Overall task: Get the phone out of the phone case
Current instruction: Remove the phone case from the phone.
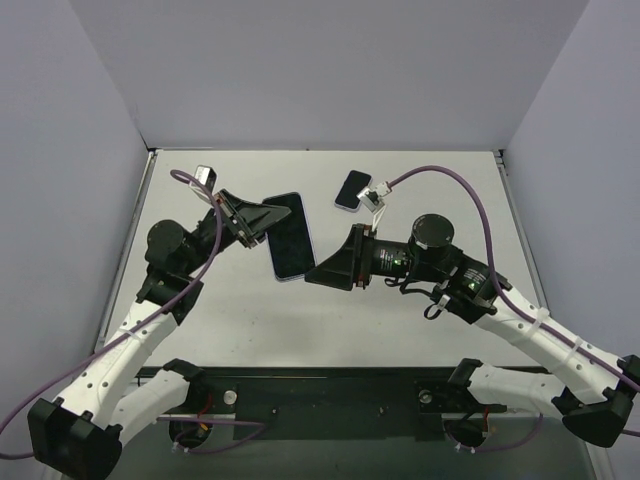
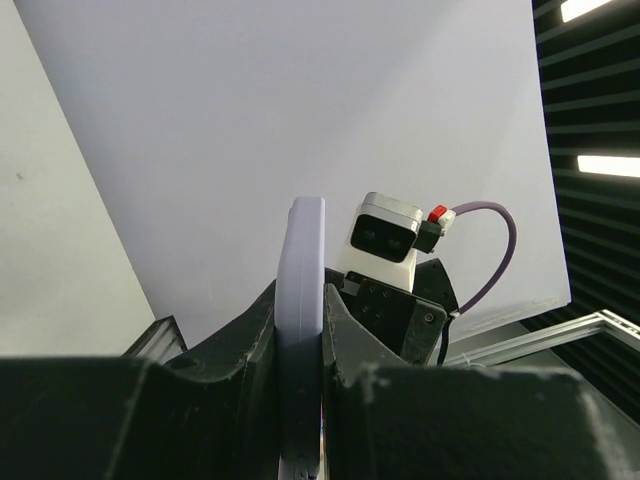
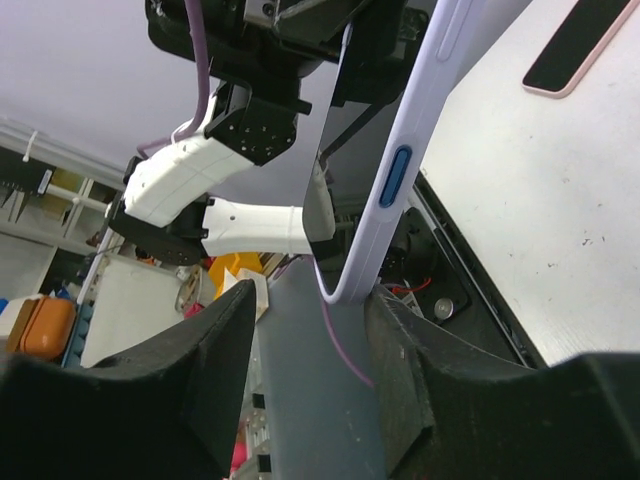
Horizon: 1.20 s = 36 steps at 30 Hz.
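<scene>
Phone case [image 2: 300, 300], pinched by left fingers [image 2: 243, 352], corner between right fingers [image 3: 402, 345], grip unclear

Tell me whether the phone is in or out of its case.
In. The phone fills the purple case, clamped in the left fingers.

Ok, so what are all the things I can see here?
phone: 1, black screen, inside the case, held up over the table
phone case: 1, light purple, around that phone
other phone: 1, black with a pinkish edge, flat on the table at the back
table: 1, white, under everything
cables: 2, purple, one on each arm
left claw: 1, black, pinching the case's far left edge
right claw: 1, black, at the case's near corner
</scene>
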### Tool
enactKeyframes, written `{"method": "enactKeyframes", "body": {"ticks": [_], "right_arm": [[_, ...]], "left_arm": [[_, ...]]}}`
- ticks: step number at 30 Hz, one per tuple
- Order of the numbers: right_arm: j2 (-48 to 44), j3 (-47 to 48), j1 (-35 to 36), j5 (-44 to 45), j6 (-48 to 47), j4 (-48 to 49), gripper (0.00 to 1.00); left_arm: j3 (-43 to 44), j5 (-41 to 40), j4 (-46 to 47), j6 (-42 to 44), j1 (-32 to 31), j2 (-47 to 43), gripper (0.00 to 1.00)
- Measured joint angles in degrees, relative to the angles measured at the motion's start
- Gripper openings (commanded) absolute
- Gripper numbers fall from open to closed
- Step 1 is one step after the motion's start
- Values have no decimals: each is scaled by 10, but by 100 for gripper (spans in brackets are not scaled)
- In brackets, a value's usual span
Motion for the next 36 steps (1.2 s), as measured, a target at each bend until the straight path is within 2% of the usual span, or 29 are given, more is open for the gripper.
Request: {"method": "enactKeyframes", "body": {"ticks": [3,7,17,19,22,25,29,31,36], "right_arm": [[1,-3,-3,-14,2,6,33],[8,-3,-8,-33,0,14,17],[45,-2,-30,-102,4,67,21],[52,-2,-30,-110,7,75,17],[54,-2,-31,-120,7,82,0],[54,-2,-33,-130,-4,81,0],[43,-12,-22,-139,-94,90,0],[37,-5,-3,-126,-160,65,0],[63,107,58,-54,-307,-81,0]], "left_arm": [[0,4,0,-5,6,0,0],[0,12,8,-18,11,-1,0],[0,35,40,-42,24,0,0],[0,37,40,-43,24,0,0],[0,38,41,-47,24,0,0],[0,43,63,-50,24,0,0],[-9,60,103,-78,24,1,0],[-16,78,128,-102,22,6,0],[-21,95,181,-154,24,9,0]]}}
